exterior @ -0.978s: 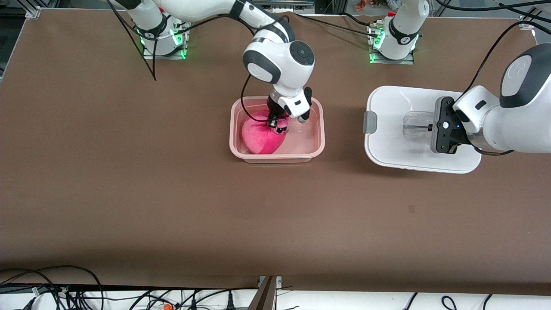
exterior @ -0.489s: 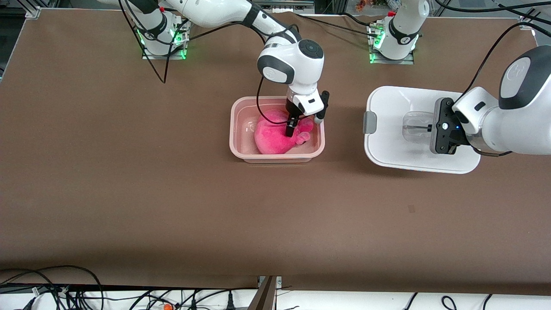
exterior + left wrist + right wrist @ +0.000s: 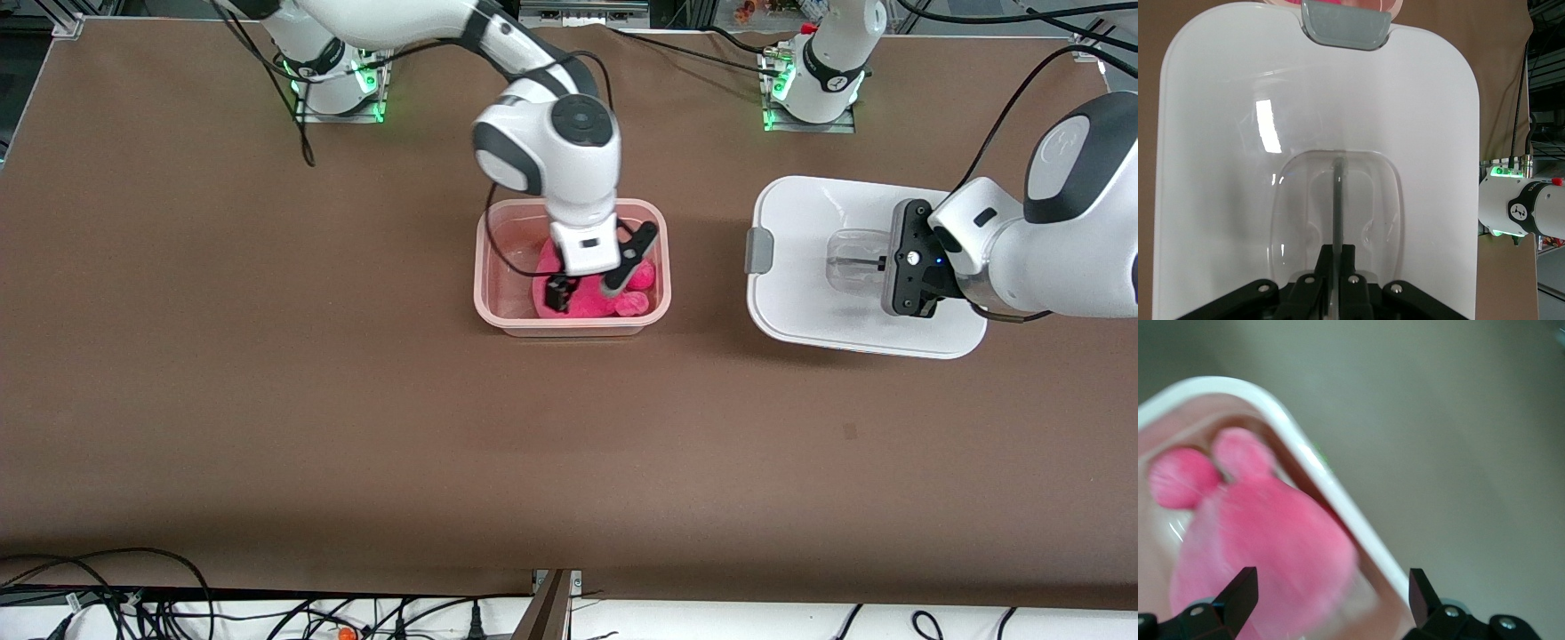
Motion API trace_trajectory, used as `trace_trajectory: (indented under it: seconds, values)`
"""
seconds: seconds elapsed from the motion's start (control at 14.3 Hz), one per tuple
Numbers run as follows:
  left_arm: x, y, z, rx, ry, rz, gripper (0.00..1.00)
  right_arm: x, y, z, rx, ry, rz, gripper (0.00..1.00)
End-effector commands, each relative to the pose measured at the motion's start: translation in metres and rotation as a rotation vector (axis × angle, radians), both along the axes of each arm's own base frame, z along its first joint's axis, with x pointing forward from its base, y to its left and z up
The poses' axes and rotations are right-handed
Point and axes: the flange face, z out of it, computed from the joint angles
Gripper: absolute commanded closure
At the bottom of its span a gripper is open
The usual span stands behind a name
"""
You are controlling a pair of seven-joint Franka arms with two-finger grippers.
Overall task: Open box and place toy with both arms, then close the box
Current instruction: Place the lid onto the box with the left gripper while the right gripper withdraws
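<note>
We note the plush pink toy (image 3: pixel 591 300) lying in the translucent box (image 3: pixel 486 293). The right gripper (image 3: pixel 585 286) hangs over it, jaws apart. The left gripper (image 3: pixel 889 263) is clamped on the glossy white lid's (image 3: pixel 805 222) clear handle (image 3: pixel 849 258).

Three cameras cover one brown table (image 3: pixel 356 400), one high and two at the wrists.

The front camera looks steeply down from across the table, facing both arm bases and taking in the whole surface. The left wrist camera looks close along its gripper (image 3: pixel 1336 283) onto the white lid (image 3: pixel 1218 167), also seen in the front view. The right wrist camera hangs close over the open box (image 3: pixel 1331 500) and pink toy (image 3: pixel 1265 540), likewise shared.
</note>
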Motion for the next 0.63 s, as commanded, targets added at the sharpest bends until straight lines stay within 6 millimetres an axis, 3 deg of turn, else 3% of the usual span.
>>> trace_trajectory:
  seconds: [0.0, 0.14, 0.28, 0.42, 0.56]
  values:
    - [-0.005, -0.028, 0.023, -0.038, -0.033, -0.04, 1.0, 0.008, -0.055, 0.065, -0.023, 0.024, -0.107, 0.0]
    - [-0.013, -0.074, 0.021, -0.027, -0.03, -0.068, 1.0, 0.017, -0.104, 0.105, -0.058, 0.033, -0.196, 0.0]
    - [-0.025, -0.147, 0.015, -0.03, -0.069, -0.117, 1.0, 0.019, -0.144, 0.139, -0.071, 0.042, -0.284, 0.0]
    - [-0.039, -0.222, 0.008, -0.043, -0.143, -0.117, 1.0, 0.019, -0.199, 0.169, -0.03, 0.083, -0.398, 0.0]
    - [-0.053, -0.287, -0.017, -0.056, -0.176, -0.079, 1.0, 0.011, -0.257, 0.197, 0.009, 0.088, -0.501, 0.0]
